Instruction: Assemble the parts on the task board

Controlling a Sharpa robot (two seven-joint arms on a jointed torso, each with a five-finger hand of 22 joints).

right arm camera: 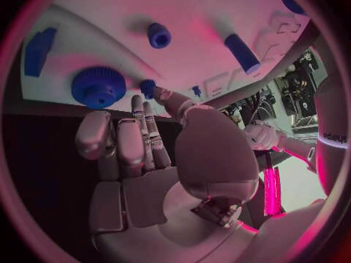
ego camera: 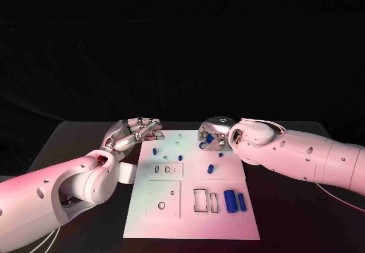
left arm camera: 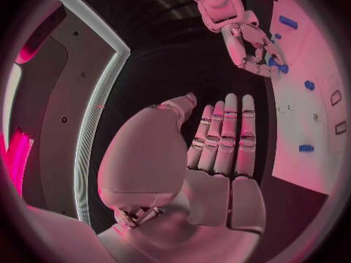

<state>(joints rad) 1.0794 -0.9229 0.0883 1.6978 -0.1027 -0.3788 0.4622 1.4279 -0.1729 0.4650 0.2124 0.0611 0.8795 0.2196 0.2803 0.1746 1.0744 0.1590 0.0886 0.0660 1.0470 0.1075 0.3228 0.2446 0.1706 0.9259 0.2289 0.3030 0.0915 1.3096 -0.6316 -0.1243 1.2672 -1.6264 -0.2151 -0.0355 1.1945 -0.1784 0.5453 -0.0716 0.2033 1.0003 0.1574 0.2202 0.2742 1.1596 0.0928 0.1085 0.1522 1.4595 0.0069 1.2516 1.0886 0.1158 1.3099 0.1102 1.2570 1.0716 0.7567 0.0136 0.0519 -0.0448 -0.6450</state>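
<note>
The left silver hand [ego camera: 134, 132] hovers at the far left corner of the white rectangular task board [ego camera: 190, 211] — fingers straight and apart, holding nothing. Small blue plastic parts [ego camera: 235, 201] lie scattered across the board on the black worktop [ego camera: 76, 142]. The right silver hand [ego camera: 213, 136] sits over the far edge beside a blue toothed gear [right arm camera: 98, 86] — fingers curled, a small blue gear between thumb and fingertips.

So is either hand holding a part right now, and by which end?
Nothing is held. The left hand is flat with fingers straight, and the right hand is not yet closed on the small blue gear between its thumb and fingertips at the board's far edge.
</note>
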